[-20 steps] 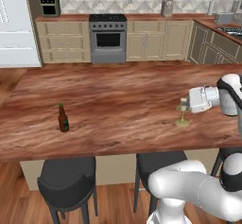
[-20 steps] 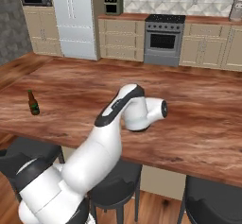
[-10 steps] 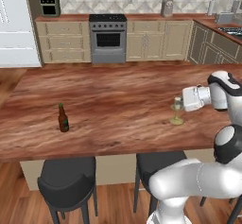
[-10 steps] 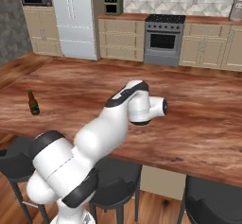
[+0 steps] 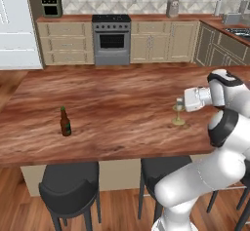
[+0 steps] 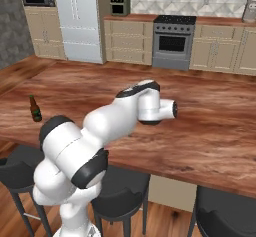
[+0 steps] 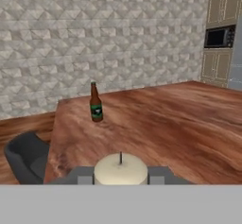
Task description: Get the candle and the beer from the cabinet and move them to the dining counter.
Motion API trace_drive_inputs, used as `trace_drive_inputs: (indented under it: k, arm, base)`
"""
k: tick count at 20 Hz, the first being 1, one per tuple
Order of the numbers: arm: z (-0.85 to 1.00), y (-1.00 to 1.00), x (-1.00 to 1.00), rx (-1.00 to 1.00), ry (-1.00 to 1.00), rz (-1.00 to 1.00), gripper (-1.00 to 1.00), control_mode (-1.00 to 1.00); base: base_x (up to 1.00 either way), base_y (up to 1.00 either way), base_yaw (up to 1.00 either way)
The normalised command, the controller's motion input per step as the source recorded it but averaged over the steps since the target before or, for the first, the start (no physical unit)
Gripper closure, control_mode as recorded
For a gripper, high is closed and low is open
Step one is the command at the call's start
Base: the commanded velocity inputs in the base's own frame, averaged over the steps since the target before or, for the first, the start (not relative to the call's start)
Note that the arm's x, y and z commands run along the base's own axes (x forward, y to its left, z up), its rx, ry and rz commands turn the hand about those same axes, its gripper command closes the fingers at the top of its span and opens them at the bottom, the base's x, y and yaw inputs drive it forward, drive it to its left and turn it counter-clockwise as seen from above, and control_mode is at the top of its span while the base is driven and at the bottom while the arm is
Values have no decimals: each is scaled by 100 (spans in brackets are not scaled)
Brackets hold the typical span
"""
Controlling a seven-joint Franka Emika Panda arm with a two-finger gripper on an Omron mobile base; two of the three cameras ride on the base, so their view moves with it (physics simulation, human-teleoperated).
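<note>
The hand [image 5: 181, 103] is closed on the candle [image 5: 179, 112], its fingers [image 7: 84, 176] pressed to either side of the white stick. The candle's brass foot shows against the table [image 5: 117, 98], near the right end and toward the near edge, though I cannot tell for sure whether it touches. The beer [image 5: 64, 122] stands upright on the same table, far off to the left and near the front edge, well apart from the candle. Black stools [image 5: 70, 187] are tucked under the near side. Beyond the table, a stove [image 5: 112, 39] sits among beige base cabinets along the far wall.
</note>
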Motion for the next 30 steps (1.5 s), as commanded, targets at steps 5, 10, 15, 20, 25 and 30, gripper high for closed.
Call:
trace_drive_inputs:
  k: [5,10,15,20,25,30]
  arm:
    - [-21,0,2,0,0,2,100,-100]
    - [-16,-1,0,0,0,2,100,-100]
    - [-20,-1,0,0,-1,2,100,-100]
    - [-21,0,0,0,0,1,100,-100]
    - [-15,0,0,0,0,1,100,-100]
    - [-15,0,0,0,0,2,100,-100]
  base:
    - [0,0,0]
    - [0,0,0]
    - [0,0,0]
    - [0,0,0]
    - [0,0,0]
    - [0,0,0]
